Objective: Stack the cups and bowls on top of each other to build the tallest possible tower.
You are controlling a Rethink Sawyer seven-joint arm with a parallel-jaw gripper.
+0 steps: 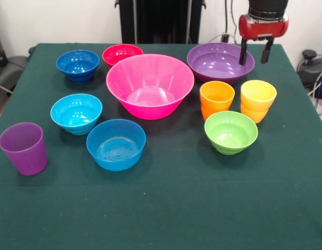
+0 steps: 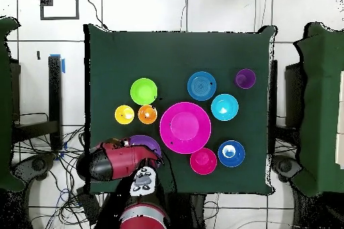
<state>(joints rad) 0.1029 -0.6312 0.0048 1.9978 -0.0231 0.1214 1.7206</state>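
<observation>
Spread singly across a green cloth-covered table [image 1: 166,208], 7 round plastic bowls and 3 tumblers are shown upright, empty and unstacked. At the centre is seen the widest, flared hot-pink bowl [image 1: 150,85]; the glossy large purple bowl [image 1: 219,62] is placed to its right, beneath the gripper [image 1: 256,52], whose 2 black fingers are held open just above the rim. The orange cup [image 1: 217,99] and yellow cup [image 1: 258,100], both step-waisted, are set side by side behind the lime green bowl [image 1: 231,132]. A tapered, translucent purple cup [image 1: 24,148] is left apart at the near left.
</observation>
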